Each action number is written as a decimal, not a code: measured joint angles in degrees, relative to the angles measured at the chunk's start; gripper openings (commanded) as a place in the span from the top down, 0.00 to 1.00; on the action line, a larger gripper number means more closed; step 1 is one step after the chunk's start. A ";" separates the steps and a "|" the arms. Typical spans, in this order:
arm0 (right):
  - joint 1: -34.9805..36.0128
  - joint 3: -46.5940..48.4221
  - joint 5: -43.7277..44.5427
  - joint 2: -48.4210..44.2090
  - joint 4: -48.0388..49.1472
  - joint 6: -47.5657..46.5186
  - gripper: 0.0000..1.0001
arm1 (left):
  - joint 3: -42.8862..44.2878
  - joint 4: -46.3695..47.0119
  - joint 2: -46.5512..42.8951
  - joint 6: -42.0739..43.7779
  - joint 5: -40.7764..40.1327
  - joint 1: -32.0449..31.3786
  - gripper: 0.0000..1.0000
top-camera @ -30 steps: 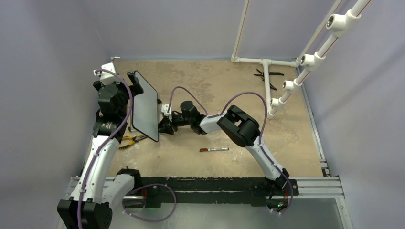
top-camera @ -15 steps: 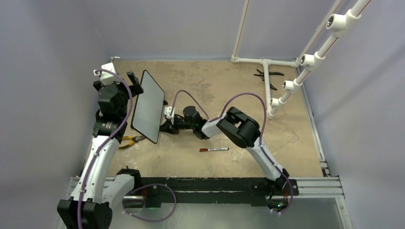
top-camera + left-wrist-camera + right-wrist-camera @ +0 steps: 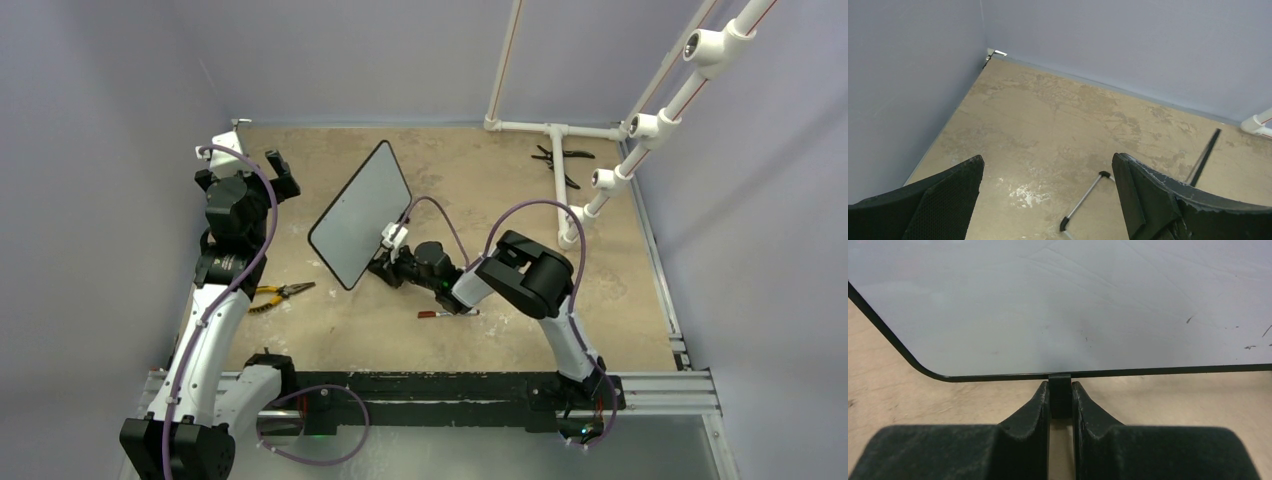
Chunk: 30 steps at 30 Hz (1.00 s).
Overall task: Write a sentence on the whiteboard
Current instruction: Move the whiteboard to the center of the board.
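The whiteboard [image 3: 360, 213] is a white board with a thin black frame, standing tilted on the table left of centre. My right gripper [image 3: 387, 258] is shut on a small black foot on its lower edge. In the right wrist view the fingers [image 3: 1038, 405] clamp that foot [image 3: 1060, 395] and the board [image 3: 1073, 305] fills the top. Its surface shows only faint marks, and no red sentence is visible. My left gripper [image 3: 280, 170] is open and empty at the far left, apart from the board. In the left wrist view it [image 3: 1048, 165] hangs over bare table.
A red-capped marker [image 3: 448, 313] lies under the right forearm. Yellow-handled pliers [image 3: 280, 292] lie by the left arm. Black pliers [image 3: 557, 160] and a white pipe frame [image 3: 556, 180] stand at the back right. A thin silver rod with black ends [image 3: 1083, 200] shows below the left gripper.
The right arm has drawn back to the right and pulled the whiteboard away from the left gripper, turning its face toward the front. The left arm has stayed in place.
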 measured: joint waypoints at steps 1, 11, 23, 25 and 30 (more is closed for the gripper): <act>0.00 -0.57 1.88 -0.11 0.22 0.79 1.00 | 0.00 -0.02 0.00 -0.02 0.00 0.00 0.01; -0.02 -4.20 16.11 -2.49 0.68 7.26 1.00 | 0.00 -0.09 -0.02 -0.02 0.07 0.00 0.01; -0.13 -7.58 20.65 -5.05 1.09 11.47 0.49 | 0.00 -0.11 -0.02 -0.04 0.13 0.00 0.01; -0.13 -9.01 20.50 -6.34 1.36 12.04 0.46 | 0.00 -0.11 -0.02 -0.04 0.31 0.00 0.01; -0.15 -13.99 20.22 -11.13 3.26 12.44 0.43 | -0.42 0.02 -0.11 0.04 1.92 0.00 0.03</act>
